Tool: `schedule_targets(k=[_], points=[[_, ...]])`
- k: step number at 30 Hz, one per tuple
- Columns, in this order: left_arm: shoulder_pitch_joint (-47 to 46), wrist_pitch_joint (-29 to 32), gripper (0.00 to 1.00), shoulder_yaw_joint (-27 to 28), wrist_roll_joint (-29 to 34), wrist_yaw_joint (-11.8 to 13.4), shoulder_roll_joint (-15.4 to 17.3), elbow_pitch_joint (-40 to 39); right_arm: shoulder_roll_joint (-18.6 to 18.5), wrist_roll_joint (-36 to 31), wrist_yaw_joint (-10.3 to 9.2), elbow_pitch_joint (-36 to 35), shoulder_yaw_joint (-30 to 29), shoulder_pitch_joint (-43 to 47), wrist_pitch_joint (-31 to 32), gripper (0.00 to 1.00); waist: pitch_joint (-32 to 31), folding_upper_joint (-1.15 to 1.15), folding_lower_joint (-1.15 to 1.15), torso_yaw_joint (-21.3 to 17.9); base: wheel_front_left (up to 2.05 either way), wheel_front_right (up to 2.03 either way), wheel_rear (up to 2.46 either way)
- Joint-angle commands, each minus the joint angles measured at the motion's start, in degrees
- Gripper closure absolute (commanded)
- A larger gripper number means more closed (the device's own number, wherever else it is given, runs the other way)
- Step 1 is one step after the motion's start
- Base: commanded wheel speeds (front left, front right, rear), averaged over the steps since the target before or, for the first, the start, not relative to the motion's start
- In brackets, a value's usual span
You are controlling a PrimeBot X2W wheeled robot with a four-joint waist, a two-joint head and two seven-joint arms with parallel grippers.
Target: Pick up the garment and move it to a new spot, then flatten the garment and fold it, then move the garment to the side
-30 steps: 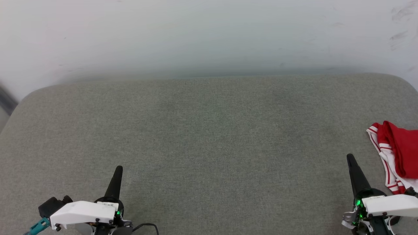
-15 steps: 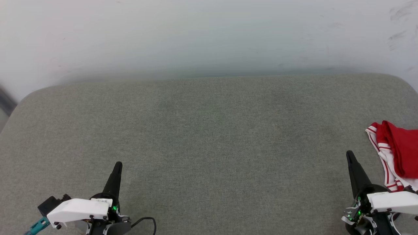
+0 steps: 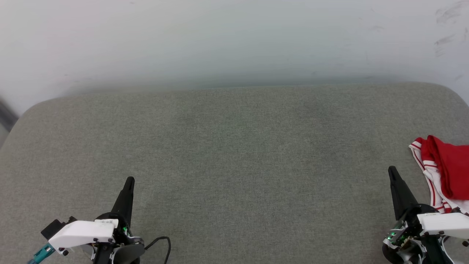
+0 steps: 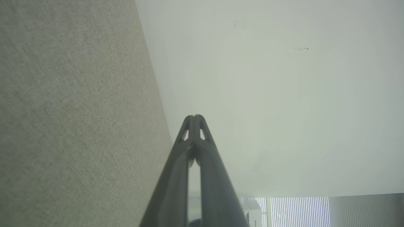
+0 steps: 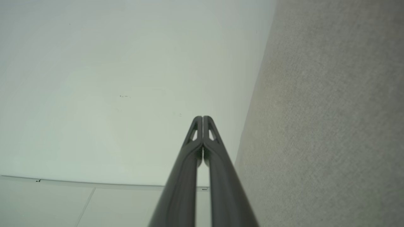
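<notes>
The red garment [image 3: 449,170] with white, red-striped trim lies bunched at the right edge of the grey cushion [image 3: 234,154] in the head view, partly cut off by the frame. My right gripper [image 3: 392,171] stands just left of it, shut and holding nothing. At the lower left my left gripper [image 3: 129,181] is also shut and empty. In the left wrist view the left gripper [image 4: 194,117] has its fingertips pressed together; in the right wrist view the right gripper [image 5: 202,117] is likewise closed.
A pale wall [image 3: 234,40] rises behind the cushion's far edge. A black cable [image 3: 161,242] loops by the left wrist. Slatted blinds [image 4: 315,209] show in the left wrist view's lower right.
Both grippers have moved slightly up in the head view, the left one also drifting left. The garment lies as before.
</notes>
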Motion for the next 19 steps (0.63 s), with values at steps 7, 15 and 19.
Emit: schedule_targets(k=[7,15,19], points=[[-1.36,0.95,1.00,0.56,-3.34,-0.70,-0.20,0.50,0.18,3.32,-0.02,0.57,-0.30,-1.40,1.00,1.00,-0.05,0.00,0.00,-0.09,0.00,0.00,0.00],[-1.16,1.08,1.00,0.79,-2.97,-0.63,-0.37,0.51,0.33,3.00,-0.02,0.55,-0.46,-1.41,1.24,1.00,-0.05,0.00,0.00,-0.10,0.00,0.00,0.00],[-1.18,1.20,1.00,0.89,-2.90,-0.62,-0.45,0.52,0.39,2.89,-0.02,0.56,-0.54,-1.41,1.34,1.00,-0.05,0.00,0.00,-0.10,0.00,0.00,0.00]])
